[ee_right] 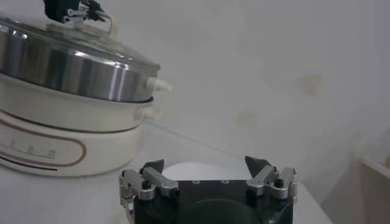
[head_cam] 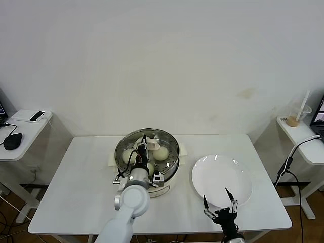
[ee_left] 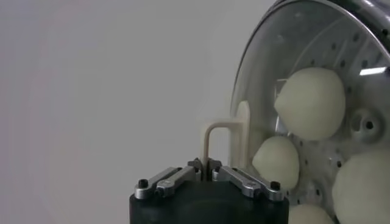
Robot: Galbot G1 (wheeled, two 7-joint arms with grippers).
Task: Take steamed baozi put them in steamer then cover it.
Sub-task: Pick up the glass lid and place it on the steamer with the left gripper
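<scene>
The steamer, a shiny steel pot on a white base, stands at the table's middle. Through the clear glass cover I see cream-white steamed baozi on the perforated tray, with another steamed baozi visible from the head. The cover rests on the pot's rim. My left gripper is above it, shut on the cover's cream handle. My right gripper hangs open and empty at the near edge of the white plate.
The flat white plate lies right of the steamer. A side table with a mouse stands at the left. Another side table with a cup and a cable stands at the right.
</scene>
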